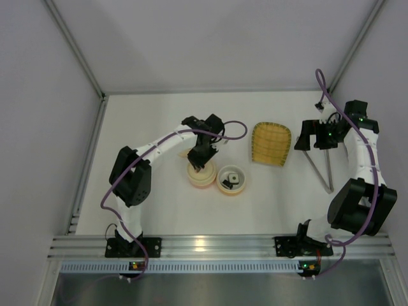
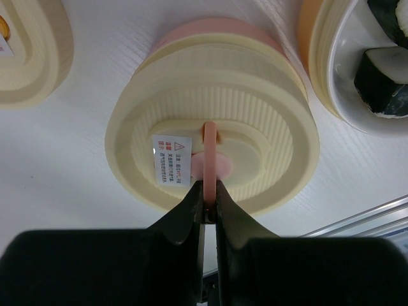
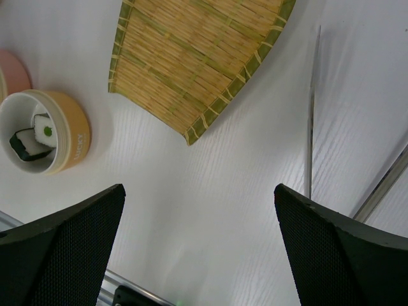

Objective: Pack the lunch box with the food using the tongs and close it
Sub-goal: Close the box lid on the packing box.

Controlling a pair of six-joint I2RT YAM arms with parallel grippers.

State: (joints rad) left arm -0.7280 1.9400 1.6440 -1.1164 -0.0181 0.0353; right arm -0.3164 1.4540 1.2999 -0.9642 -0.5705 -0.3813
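This was a robot lab cell. White walls (image 1: 210, 38) on metal posts (image 1: 73, 48) enclosed a white table (image 1: 159, 210); two arms (image 1: 159, 143) stood bolted to an aluminium rail (image 1: 210, 245).

Reaches the left arm (image 1: 159, 143) forward and inward, wrist tipped down, left gripper (image 2: 208, 191) pinched almost shut on a pink tab (image 2: 209, 143). Holds the right arm (image 1: 363, 153) folded back, right gripper (image 3: 199, 188) spread wide, empty.
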